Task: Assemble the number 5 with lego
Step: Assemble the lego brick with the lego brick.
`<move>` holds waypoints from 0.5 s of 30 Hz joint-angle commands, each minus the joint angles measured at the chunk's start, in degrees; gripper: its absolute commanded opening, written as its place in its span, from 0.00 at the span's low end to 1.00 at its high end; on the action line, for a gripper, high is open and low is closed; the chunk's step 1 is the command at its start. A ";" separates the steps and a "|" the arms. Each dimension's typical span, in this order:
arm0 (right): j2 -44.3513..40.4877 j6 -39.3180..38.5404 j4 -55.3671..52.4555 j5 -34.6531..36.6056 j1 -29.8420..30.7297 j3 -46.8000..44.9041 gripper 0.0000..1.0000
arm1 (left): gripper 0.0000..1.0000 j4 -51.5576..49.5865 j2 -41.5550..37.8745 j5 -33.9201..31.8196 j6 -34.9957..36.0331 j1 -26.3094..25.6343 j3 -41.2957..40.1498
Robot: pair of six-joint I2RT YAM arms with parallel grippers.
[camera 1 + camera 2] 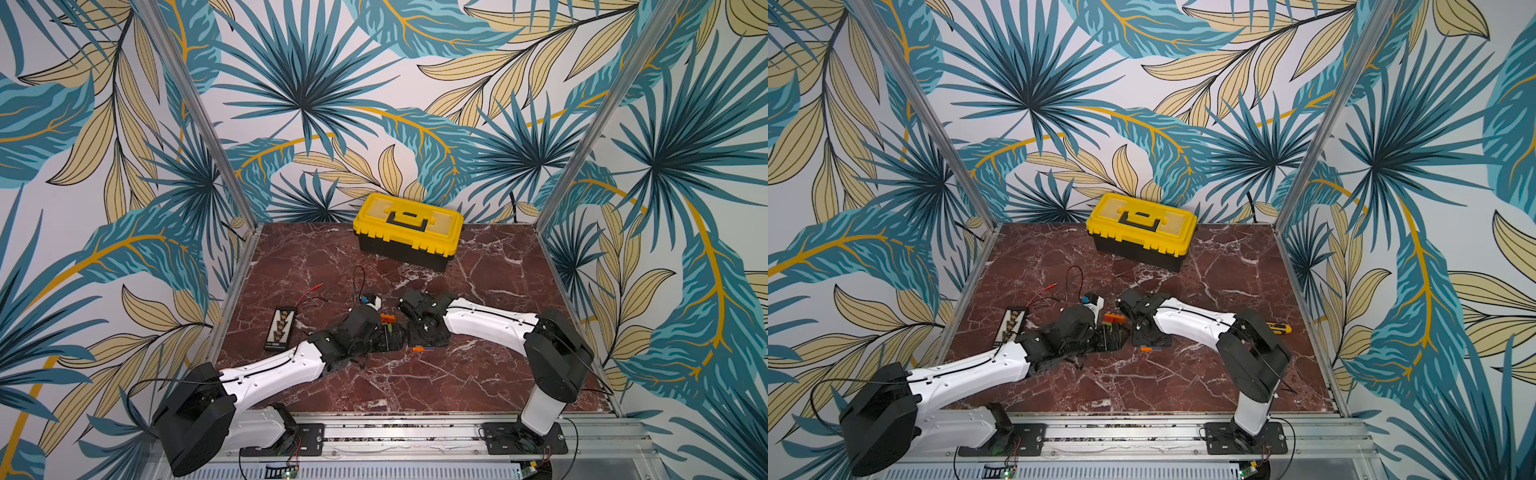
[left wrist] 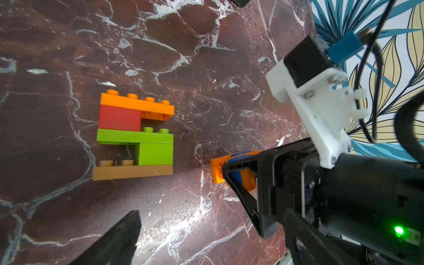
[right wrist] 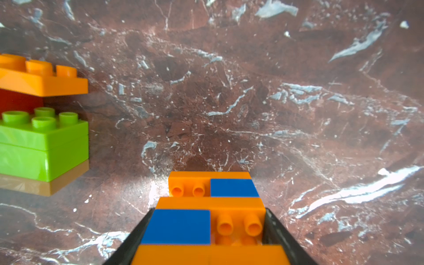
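Leafy wallpaper, teal and tan fronds on white, covers the walls from 9 round to 3 o'clock. A red-brown marble tabletop with white veins lies in the middle. One metal post rises at 11 o'clock, a second post at 1; a metal rail runs along 6.

A yellow-and-black toolbox stands at the marble table's far edge, utility knife well apart.

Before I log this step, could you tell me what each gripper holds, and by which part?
Left gripper: open, holding nothing. Right gripper straddles the orange-blue piece across its sides near one end; it grips the piece.
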 commanded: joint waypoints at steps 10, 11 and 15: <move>2.15 0.57 1.10 -1.71 -0.06 -4.00 0.62 | 1.00 -0.02 -0.44 -0.17 0.18 0.20 0.68; 2.15 0.51 1.10 -1.75 -0.05 -4.00 0.62 | 1.00 -0.02 -0.36 -0.07 0.13 0.20 0.69; 2.07 0.51 1.19 -1.98 -0.06 -4.03 0.63 | 1.00 -0.05 -0.35 0.02 0.11 0.20 0.69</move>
